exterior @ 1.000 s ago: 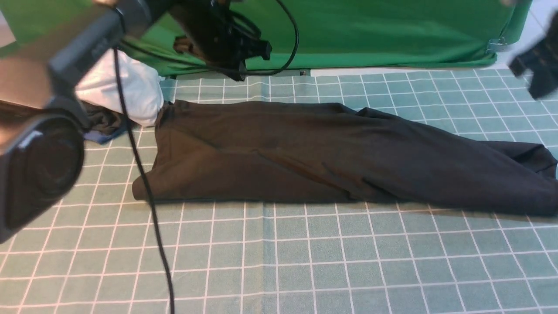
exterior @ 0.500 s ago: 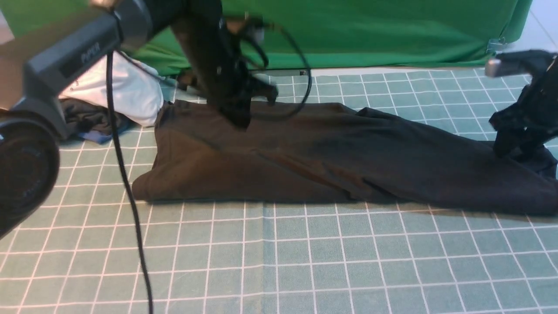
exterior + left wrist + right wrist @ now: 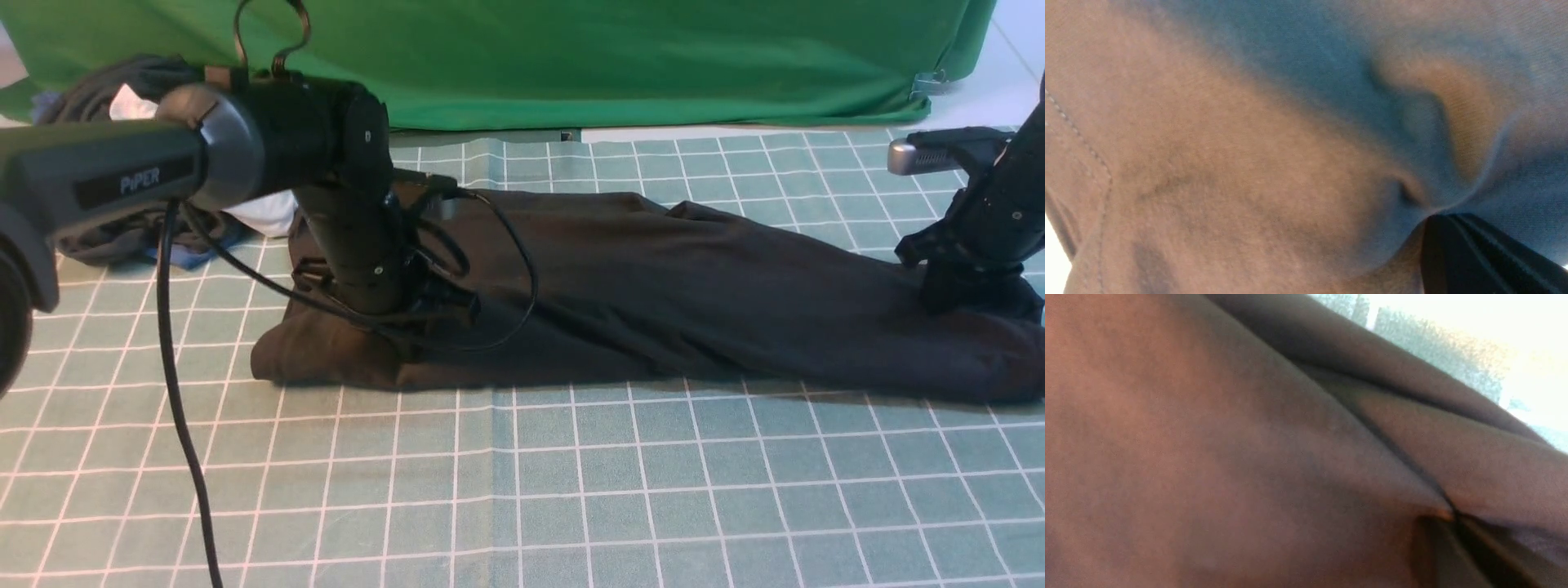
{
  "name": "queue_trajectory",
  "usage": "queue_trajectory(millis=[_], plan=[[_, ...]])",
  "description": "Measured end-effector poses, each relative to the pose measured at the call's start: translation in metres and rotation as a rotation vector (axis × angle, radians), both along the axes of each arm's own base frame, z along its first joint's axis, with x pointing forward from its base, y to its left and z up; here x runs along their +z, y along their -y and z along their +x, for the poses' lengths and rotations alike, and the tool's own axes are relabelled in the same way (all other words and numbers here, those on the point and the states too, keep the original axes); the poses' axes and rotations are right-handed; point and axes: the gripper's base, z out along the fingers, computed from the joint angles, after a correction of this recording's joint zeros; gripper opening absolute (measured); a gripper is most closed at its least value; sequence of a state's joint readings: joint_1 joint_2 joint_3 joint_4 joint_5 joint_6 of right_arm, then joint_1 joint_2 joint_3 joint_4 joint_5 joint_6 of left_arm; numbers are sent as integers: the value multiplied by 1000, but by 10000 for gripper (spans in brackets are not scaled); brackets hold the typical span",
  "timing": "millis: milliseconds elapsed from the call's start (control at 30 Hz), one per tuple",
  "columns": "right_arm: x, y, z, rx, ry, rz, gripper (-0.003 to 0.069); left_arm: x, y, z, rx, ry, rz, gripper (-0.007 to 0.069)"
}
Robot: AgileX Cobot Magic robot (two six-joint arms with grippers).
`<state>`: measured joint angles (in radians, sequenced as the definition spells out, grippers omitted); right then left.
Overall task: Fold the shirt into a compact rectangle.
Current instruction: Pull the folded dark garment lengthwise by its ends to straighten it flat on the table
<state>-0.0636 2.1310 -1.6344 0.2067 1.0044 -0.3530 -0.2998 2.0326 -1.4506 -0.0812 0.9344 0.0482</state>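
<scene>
We judge the fold roughly half done. The large black long-sleeved cotton shirt point(image 3: 653, 286) lies on the green gridded counter point(image 3: 522, 490) as a long narrow band running from 9 to 3 o'clock, with its sides apparently already turned in and no print showing. The left pincer point(image 3: 404, 327) is clenched on a pucker of cloth near the 9 o'clock end. The right pincer point(image 3: 967, 294) is pressed into the 3 o'clock end, seemingly clenched on a crease there. What we think is left is to carry one end over the other and flatten the rumpled 3 o'clock end.
</scene>
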Motion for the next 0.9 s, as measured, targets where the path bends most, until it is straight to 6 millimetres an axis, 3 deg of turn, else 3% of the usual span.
queue_trajectory(millis=[200,333,467,667,767,900], plan=[[34,3,-1,13,75,-35,6,-4,-3,-1,29,11,28,11],[45,5,4,22,115,-66,6,-4,-4,-1,27,10,31,11],[42,8,8,30,118,-93,6,-5,-4,-1,27,7,33,11],[18,11,19,38,134,-120,12,-5,-4,-2,28,1,33,11],[13,13,24,35,166,-150,73,-5,-3,-2,34,-5,23,11],[25,18,23,11,195,-203,309,2,-3,-4,36,5,14,11]])
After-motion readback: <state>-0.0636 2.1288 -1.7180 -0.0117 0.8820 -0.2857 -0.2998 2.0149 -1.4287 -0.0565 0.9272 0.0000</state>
